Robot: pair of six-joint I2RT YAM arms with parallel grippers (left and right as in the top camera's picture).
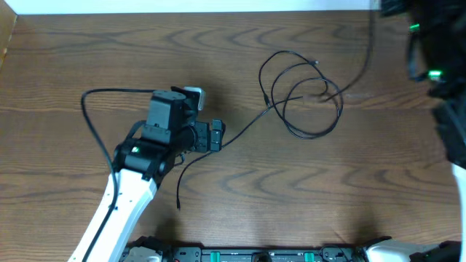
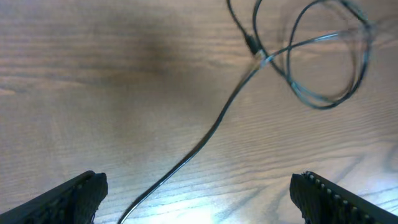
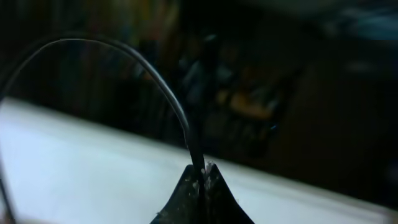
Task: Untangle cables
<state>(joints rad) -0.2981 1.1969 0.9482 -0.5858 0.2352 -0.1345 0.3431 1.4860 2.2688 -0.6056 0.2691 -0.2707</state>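
Left gripper [image 1: 215, 136] is spread wide over the table [image 1: 87, 44], and it's easily the nearer arm. The black cable [image 1: 244, 124] has a straight run passing well below those fingers. Its long axis slants from near-left up toward far-right, so going down and closing there should catch it. Further right it piles into loose loops [image 1: 309, 98]; can't really pick out a white one. Right gripper [image 3: 200, 177] is pressed together, pinching a thin dark strand, probably the tail heading off the loops toward it.

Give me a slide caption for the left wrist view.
Open left gripper hovers over the straight run of a looped black cable on the wooden table.
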